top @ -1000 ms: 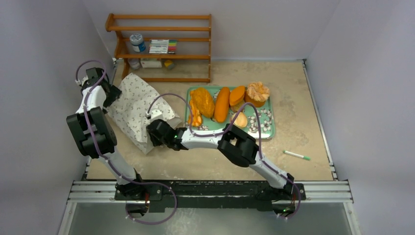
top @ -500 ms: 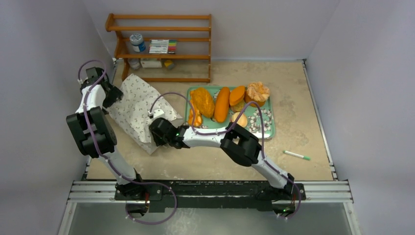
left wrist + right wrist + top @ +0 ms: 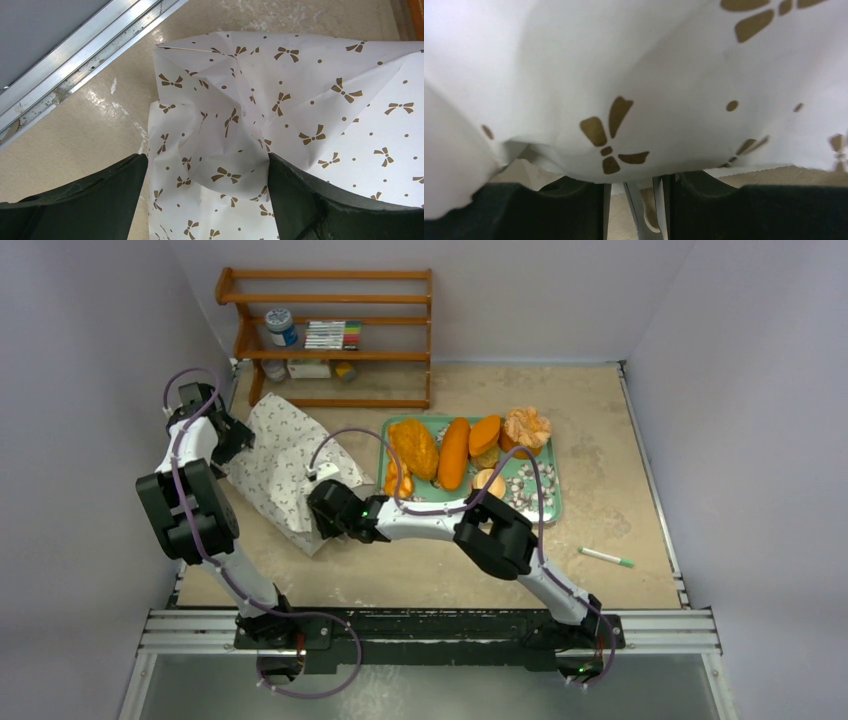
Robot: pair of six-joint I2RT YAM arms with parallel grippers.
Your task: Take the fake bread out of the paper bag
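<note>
The paper bag [image 3: 275, 460], white with small brown bows, lies creased on the table left of the tray; its inside is hidden. My left gripper [image 3: 238, 435] stands open at the bag's far left end, and in the left wrist view its fingers straddle the crumpled paper bag [image 3: 280, 110] around the left gripper [image 3: 207, 167]. My right gripper [image 3: 322, 512] is at the bag's near right end, partly open at folds of the paper bag [image 3: 624, 60]; paper drapes over the right gripper [image 3: 636, 200] and hides its tips. The fake bread [image 3: 454, 453] lies on the tray.
The green floral tray [image 3: 545, 510] holds several orange loaves and a ruffled pastry [image 3: 526, 427]. A wooden shelf [image 3: 330, 335] with jars and markers stands at the back. A green-tipped pen [image 3: 605, 557] lies to the right. A metal rail [image 3: 75, 65] borders the table's left side.
My right gripper has shifted slightly to the right, and the bag's near corner has moved with it. The left gripper has edged a little toward the bag.
</note>
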